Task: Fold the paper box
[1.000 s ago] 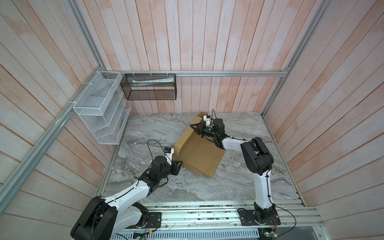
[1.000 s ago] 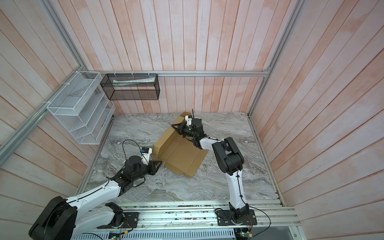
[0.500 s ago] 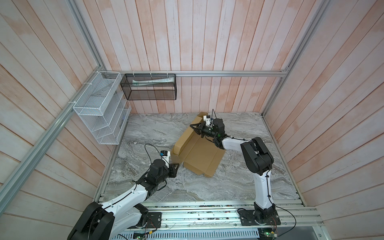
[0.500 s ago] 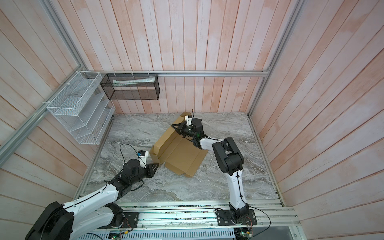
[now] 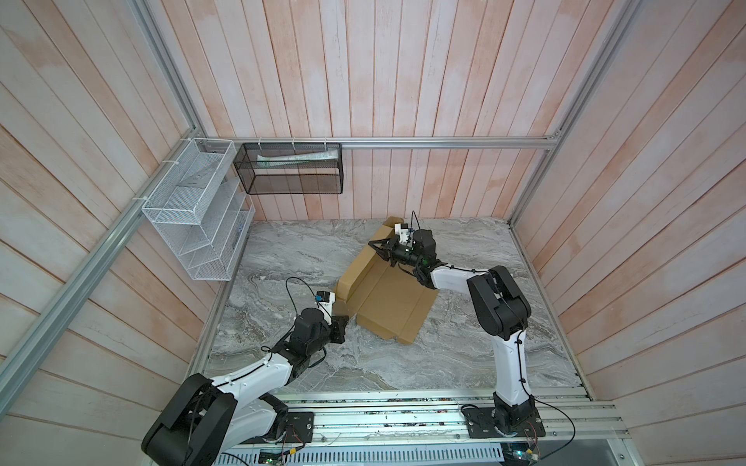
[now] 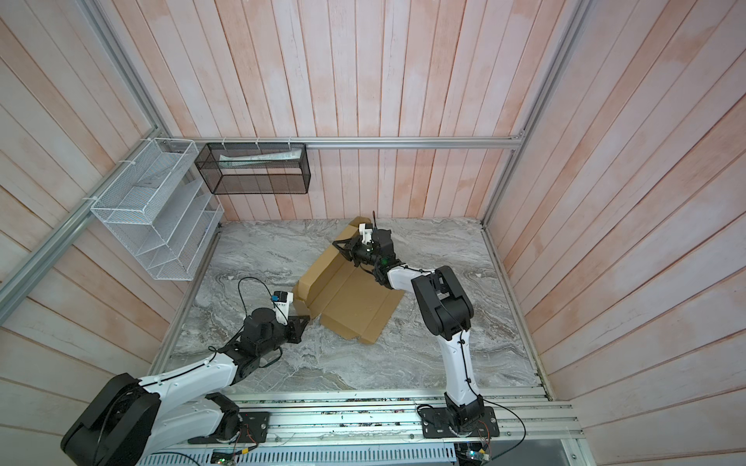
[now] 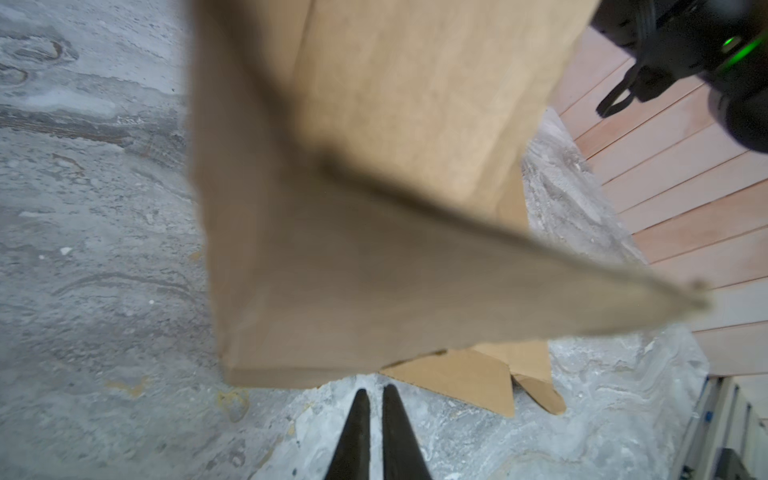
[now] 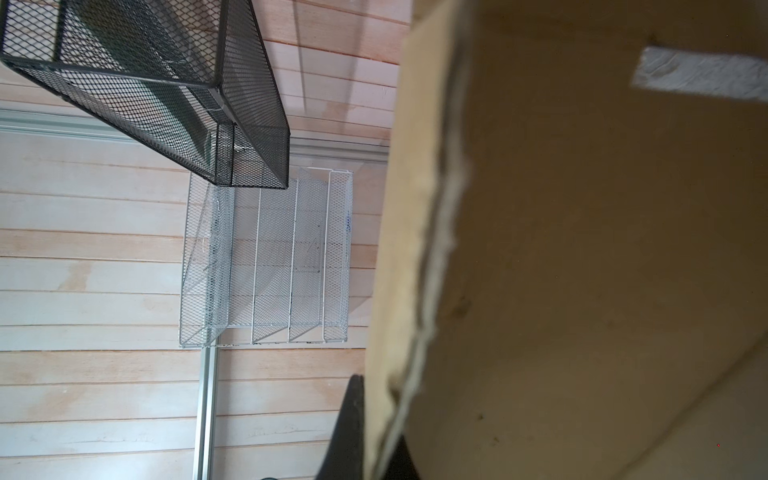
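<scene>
Black L end effector [image 7: 376, 392] w/ tips nearly together, nothing btwn | tan paper box [image 5: 389, 300] just ahead of its tips, base flat on grey marble counter [image 5: 464, 355], one long side wall raised | R end effector [image 5: 377, 248] beyond, pinching that wall's top edge at far end

No legible text, paper box [image 5: 393, 300] plain, no readable labels or numbers

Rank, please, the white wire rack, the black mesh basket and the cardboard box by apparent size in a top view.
1. white wire rack
2. cardboard box
3. black mesh basket
Box and basket look nearly alike; rack and basket hang nearer the camera.
</scene>
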You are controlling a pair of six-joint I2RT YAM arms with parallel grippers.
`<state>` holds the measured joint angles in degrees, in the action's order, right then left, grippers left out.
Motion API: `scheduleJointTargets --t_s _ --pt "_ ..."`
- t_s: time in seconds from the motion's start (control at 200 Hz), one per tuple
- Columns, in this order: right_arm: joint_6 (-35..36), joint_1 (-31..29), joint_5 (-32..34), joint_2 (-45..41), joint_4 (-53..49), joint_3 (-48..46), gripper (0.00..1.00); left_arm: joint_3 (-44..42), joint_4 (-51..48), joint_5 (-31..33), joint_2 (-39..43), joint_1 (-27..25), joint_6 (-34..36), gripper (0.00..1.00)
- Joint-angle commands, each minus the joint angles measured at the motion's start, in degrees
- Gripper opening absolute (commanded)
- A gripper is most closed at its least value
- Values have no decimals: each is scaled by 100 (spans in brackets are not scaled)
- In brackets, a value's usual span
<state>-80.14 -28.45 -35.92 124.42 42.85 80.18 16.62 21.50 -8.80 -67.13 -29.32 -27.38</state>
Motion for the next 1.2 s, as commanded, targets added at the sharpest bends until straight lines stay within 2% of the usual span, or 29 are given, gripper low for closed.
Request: scheduleJointTargets --t_s 0.0,0.385,0.77,0.985,1.195 --pt "58 -46 14 186 -40 245 0 -28 388 -163 -95 -21 132 8" --pt "51 -83 61 153 -91 281 0 -62 640 -339 -107 -21 295 3" --pt "34 -86 120 53 -1 145 0 -392 1447 -881 36 -21 -73 12" --pt "25 -95 121 68 87 123 0 -426 1522 -1170 78 -21 -96 13" --pt "25 -99 145 29 97 103 0 -319 1275 -1085 151 -28 -99 13"
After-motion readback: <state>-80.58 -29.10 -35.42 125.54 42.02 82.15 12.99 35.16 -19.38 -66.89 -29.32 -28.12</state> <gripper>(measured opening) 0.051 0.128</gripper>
